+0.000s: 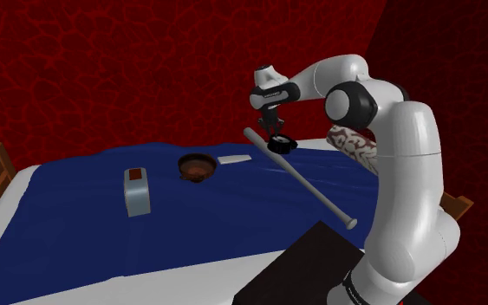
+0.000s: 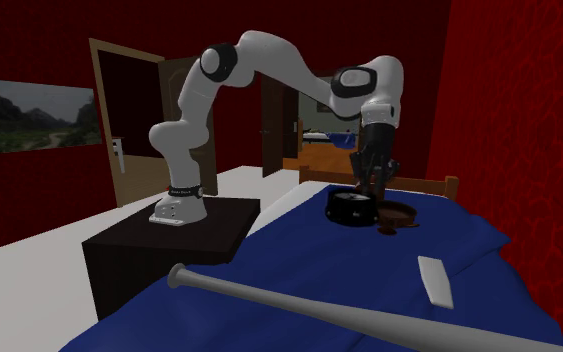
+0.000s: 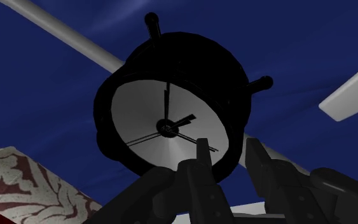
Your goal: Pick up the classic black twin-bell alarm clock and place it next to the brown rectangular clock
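Shoulder view behind stand (image 1: 307, 260), second opposite across bed (image 1: 77, 234), wrist close on clock (image 3: 171, 121)

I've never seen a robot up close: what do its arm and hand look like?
The arm is a chain of glossy white, rounded tubes with dark bands at the joints and a dark ring near its foot. The gripper is all black, with two blocky fingers.

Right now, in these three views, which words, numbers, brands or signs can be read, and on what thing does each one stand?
No text can be read here.
On the alarm clock: a pale face with hands only, no numerals.
On the dark band low on the arm: small light marks, too small to read.
On the rectangular clock: nothing legible.
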You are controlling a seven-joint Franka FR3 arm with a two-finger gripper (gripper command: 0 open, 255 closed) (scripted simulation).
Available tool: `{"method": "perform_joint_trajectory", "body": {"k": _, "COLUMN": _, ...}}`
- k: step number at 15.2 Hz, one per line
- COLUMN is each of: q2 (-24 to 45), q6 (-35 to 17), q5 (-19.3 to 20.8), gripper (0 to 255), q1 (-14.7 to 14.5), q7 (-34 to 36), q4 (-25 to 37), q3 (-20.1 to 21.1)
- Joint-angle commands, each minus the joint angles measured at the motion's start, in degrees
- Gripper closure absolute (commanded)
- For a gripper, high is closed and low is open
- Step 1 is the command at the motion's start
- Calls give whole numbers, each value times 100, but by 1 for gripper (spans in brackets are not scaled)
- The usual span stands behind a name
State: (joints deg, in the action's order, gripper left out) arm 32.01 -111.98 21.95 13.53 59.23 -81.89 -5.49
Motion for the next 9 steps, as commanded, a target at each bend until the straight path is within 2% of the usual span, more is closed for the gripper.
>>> {"method": "perform_joint_trajectory", "body": {"k": 1, "q2": -194, "q6": 31, "q5": 36, "gripper": 255, "q1": -175, "q7": 224, "q4": -248, "q3": 48}}
{"method": "perform_joint_trajectory", "body": {"k": 9, "q2": -692, "q6": 207, "q5": 115, "gripper": 255, "q1": -853, "q7": 1146, "q4": -938, "q3": 299}}
